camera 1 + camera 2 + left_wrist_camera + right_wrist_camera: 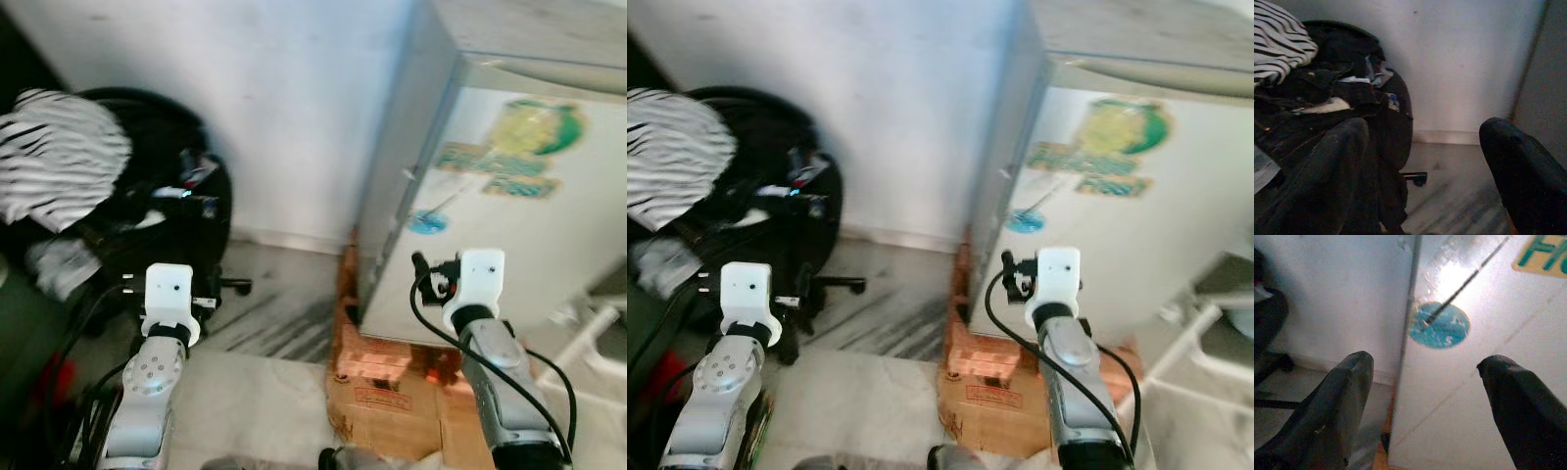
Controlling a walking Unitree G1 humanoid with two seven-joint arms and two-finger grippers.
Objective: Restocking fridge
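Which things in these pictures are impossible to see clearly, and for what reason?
- Fridge inside: the door is shut, so its contents stay hidden.
- Green sticker words: too blurred in the eye views; the right wrist view cuts them at its edge.
- Cardboard box print: too small to read.
- Chair seat: covered by dark clothes and a striped cloth.
- Items to restock: none can be recognised.
- Left claw and right claw: both open, holding nothing.

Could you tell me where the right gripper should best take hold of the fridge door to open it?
Probably the fridge door's left vertical edge, beside the blue round sticker. No handle shows, and the right gripper, jaws open, already faces that edge from the front.
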